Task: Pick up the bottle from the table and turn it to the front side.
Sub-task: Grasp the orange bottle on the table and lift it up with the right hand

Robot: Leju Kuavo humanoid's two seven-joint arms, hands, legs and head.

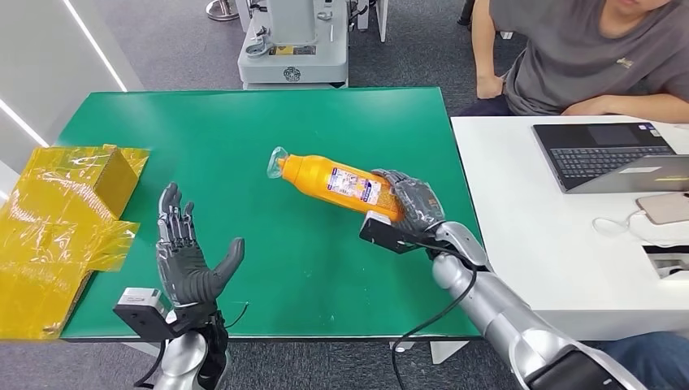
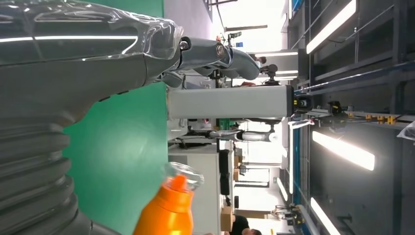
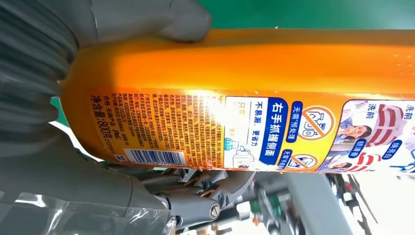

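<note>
1. The orange bottle (image 1: pixel 341 184) lies tilted above the green table (image 1: pixel 244 122), right of centre, its clear cap (image 1: pixel 277 162) pointing toward about 10 o'clock and its base at the 4 o'clock end, inside the right hand (image 1: pixel 413 205).
2. The right hand grips the bottle's base end: dark fingers (image 1: pixel 406 188) wrap over the top, and in the right wrist view the thumb (image 3: pixel 161 19) presses one side while the fingers (image 3: pixel 205 188) close on the other.
3. The printed back label (image 3: pixel 254 132), with barcode, faces the right wrist camera.
4. The left hand (image 1: pixel 185 260) stands at about 8 o'clock from the bottle, well apart, palm turned toward it, fingers spread and holding nothing.
5. Crumpled yellow film (image 1: pixel 61 219) lies at the table's 9 o'clock edge.
</note>
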